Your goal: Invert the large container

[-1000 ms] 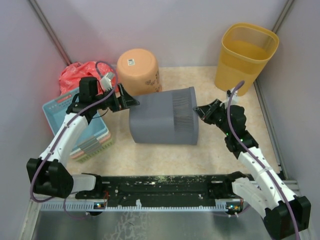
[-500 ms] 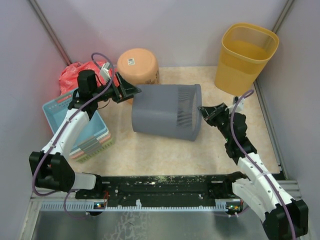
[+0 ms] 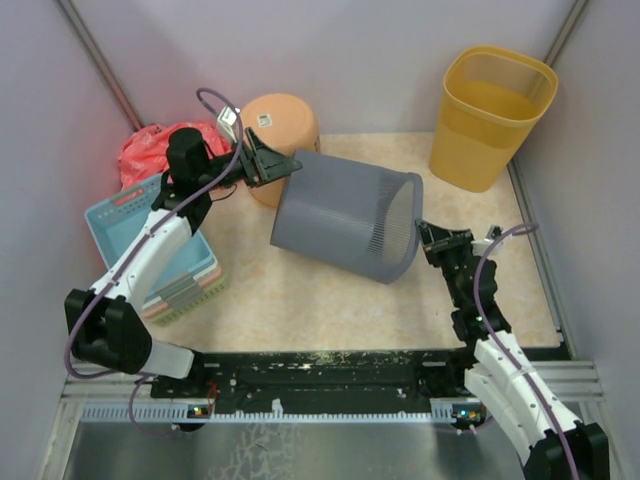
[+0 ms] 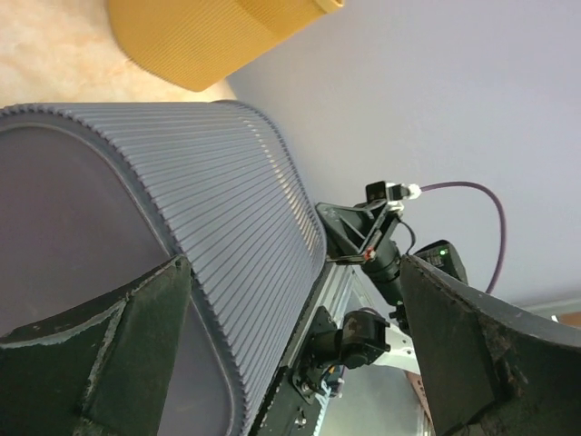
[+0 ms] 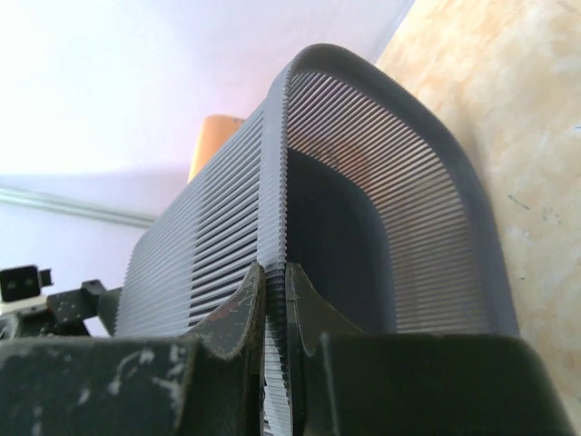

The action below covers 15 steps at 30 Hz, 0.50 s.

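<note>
Lifted higher at its base since a second ago, the large grey ribbed plastic container (image 3: 345,225) tilts over the speckled table (image 3: 300,300), right gripper (image 3: 427,238) clamped on its rim, left gripper (image 3: 285,166) spread open against the base; I judge it light, stiff, best held by the rim.

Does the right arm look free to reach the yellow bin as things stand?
Probably not yet: the right gripper is shut on the rim of the grey container, though nothing stands between it and the yellow bin.
</note>
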Each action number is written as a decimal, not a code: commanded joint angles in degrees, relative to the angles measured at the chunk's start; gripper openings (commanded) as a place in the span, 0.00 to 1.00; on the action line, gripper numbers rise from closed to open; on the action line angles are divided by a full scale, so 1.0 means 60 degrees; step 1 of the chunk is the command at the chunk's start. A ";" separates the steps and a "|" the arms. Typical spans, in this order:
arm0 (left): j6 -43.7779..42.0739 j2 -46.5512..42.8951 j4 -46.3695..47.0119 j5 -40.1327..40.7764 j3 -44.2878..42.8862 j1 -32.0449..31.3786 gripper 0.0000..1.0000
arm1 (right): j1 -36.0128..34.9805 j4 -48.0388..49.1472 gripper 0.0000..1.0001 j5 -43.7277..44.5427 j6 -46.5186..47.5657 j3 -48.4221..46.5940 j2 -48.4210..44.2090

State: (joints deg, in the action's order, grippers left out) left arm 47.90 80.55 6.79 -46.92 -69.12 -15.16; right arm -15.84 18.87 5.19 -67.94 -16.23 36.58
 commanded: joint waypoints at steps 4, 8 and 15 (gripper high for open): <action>0.1196 0.0654 0.1512 -0.1803 -0.0739 -0.1772 0.99 | -0.0352 -0.2304 0.00 -0.0750 -0.0391 0.1164 -0.0367; 0.1638 0.1095 0.2322 -0.1818 -0.0890 -0.2116 0.99 | -0.0357 -0.2407 0.00 -0.0532 -0.0564 0.1554 -0.0574; 0.2139 0.2097 0.3305 -0.1720 -0.1234 -0.2961 0.99 | -0.0363 -0.2218 0.04 -0.0558 -0.0582 0.1789 -0.0778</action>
State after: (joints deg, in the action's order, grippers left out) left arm 56.10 87.77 27.22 -50.83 -77.62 -28.93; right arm -16.32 11.99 8.54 -72.73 -6.26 31.79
